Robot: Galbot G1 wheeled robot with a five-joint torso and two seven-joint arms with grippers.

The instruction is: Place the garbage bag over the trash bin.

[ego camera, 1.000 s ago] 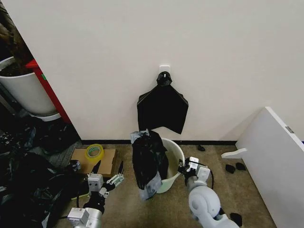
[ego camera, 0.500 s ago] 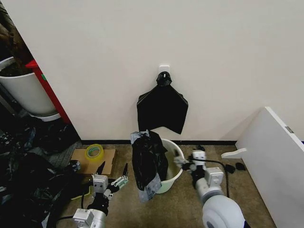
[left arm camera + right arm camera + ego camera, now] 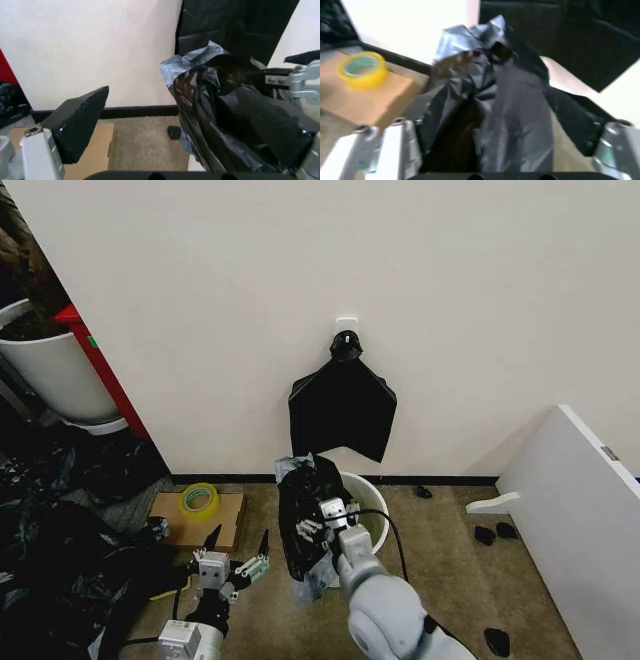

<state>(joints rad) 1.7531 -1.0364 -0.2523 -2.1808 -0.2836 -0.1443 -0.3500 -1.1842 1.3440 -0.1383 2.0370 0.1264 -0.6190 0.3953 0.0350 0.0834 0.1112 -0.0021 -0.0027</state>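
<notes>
The garbage bag point(image 3: 303, 510) hangs bunched and crinkled over the left part of the trash bin's rim, drooping down its outside. The trash bin point(image 3: 372, 498) is a small white bucket on the floor below the wall hook. My right gripper point(image 3: 322, 523) is at the bag's front, open, with its metal fingers point(image 3: 382, 150) either side of the bag point(image 3: 495, 105). My left gripper point(image 3: 236, 546) hovers open just left of the bag. In the left wrist view, my left gripper's point(image 3: 172, 99) black pads point(image 3: 80, 118) frame the bag point(image 3: 210, 112).
A flat black bundle point(image 3: 342, 408) hangs on the wall hook above the bin. A cardboard box point(image 3: 225, 515) with a yellow tape roll point(image 3: 198, 500) lies to the left, beside a heap of black plastic point(image 3: 50, 565). A white board point(image 3: 585, 520) leans at the right.
My right arm has swung from the bin's right side across to the front of the bag. The left gripper shifted slightly toward the bag. The bag itself hangs as before.
</notes>
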